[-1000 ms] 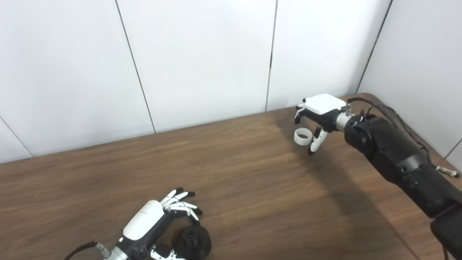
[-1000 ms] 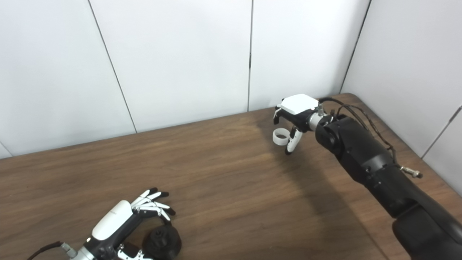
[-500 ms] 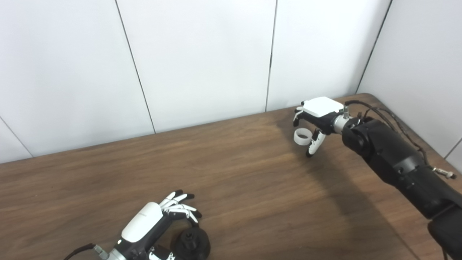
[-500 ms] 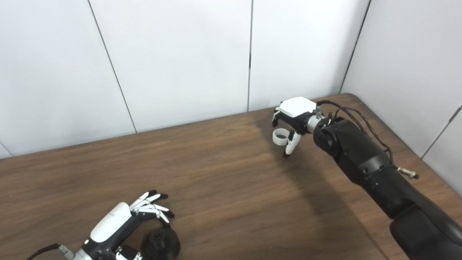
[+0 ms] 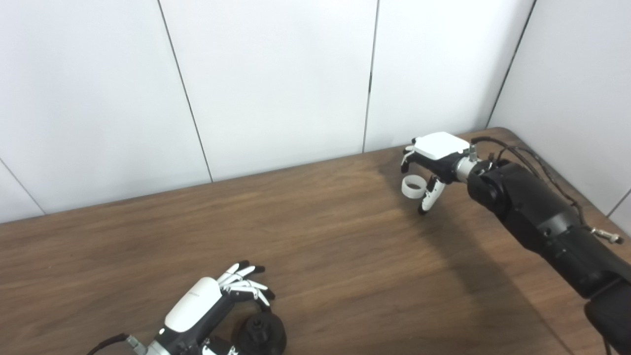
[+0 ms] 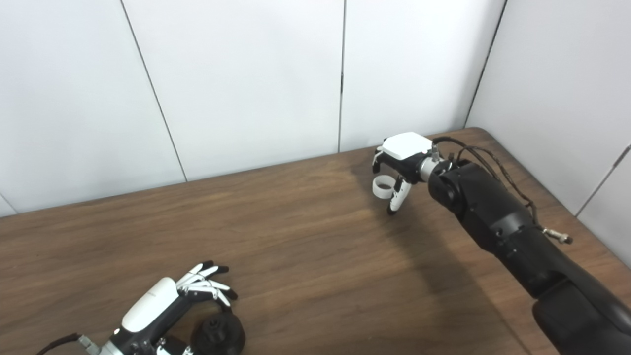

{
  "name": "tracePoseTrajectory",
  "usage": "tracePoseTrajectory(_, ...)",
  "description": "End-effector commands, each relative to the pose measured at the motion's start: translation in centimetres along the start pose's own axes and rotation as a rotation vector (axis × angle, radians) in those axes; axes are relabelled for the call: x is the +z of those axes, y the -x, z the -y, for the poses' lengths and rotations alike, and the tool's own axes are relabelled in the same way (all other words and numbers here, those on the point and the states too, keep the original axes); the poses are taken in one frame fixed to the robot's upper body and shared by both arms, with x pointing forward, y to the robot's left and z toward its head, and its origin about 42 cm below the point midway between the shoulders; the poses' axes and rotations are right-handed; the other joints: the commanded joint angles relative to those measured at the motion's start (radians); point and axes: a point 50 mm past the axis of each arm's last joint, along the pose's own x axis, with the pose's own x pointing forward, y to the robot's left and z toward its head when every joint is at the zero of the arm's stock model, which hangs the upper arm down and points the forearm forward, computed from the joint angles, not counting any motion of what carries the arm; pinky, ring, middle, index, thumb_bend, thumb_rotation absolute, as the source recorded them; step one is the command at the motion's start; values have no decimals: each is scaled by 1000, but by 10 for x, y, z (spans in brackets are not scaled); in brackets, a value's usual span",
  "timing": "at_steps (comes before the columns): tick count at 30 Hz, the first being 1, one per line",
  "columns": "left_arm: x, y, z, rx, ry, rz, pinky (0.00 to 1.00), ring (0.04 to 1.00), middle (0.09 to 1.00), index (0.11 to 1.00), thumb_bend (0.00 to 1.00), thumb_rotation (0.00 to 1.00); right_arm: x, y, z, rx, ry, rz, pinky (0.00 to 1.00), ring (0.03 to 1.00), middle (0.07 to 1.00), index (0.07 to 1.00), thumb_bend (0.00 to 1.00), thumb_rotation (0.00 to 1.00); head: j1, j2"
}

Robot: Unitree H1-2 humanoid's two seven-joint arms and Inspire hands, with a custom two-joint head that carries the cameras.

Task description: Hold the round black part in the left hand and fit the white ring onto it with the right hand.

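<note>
The round black part sits on the wooden table at the bottom edge, left of centre. My left hand is wrapped round it, with the thumb on its near side, one finger curled behind it and the other fingers spread above. The white ring lies at the far right of the table. My right hand hovers palm down over the ring. Its fingers hang over the ring's far left rim, and the thumb points down against its right side. The hand stays open.
White wall panels stand behind the table and along its right side. The table's rounded far right corner lies just behind my right arm, which carries loose cables. Bare wood stretches between the two hands.
My right hand has sunk a little closer over the ring. The left hand and the black part have slid together slightly toward the bottom left.
</note>
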Motion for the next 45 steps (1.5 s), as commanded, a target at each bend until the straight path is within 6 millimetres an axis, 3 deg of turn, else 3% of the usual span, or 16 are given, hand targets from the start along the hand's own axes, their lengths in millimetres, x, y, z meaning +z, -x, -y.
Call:
tracePoseTrajectory(1,2,0,-9,7,-21,15,1000,928,710,482,523,57,-13,2,36,-94,32,-9,1000,997,924,733,845,284,-1,-1)
tracePoseTrajectory(23,1,-1,-10,12,-23,14,1000,928,712,482,523,58,-15,3,33,-85,40,-19,1000,993,927,735,867,288,-6,2)
tracePoseTrajectory(25,1,0,-10,11,-24,16,1000,930,713,482,523,58,-15,2,30,-104,35,-11,1000,990,919,707,862,272,-4,1)
tracePoseTrajectory(26,2,0,-10,12,-24,17,1000,931,711,482,523,57,-15,1,28,-121,27,-4,1000,976,896,632,861,216,-4,1)
tracePoseTrajectory(27,2,0,-10,13,-23,18,1000,930,710,482,523,57,-14,0,27,-137,26,3,1000,971,873,560,698,179,-4,3)
tracePoseTrajectory(28,2,0,-10,13,-23,19,1000,930,710,482,523,57,-14,0,26,-147,27,7,1000,967,850,523,614,159,-4,3)
tracePoseTrajectory(30,3,2,-11,12,-20,20,1000,933,712,482,523,57,-13,-3,22,-159,30,4,1000,963,812,491,544,142,-3,5)
tracePoseTrajectory(45,5,7,-19,23,-31,15,1000,932,712,482,523,56,-9,-5,26,-183,10,23,1000,989,806,482,526,140,-6,16)
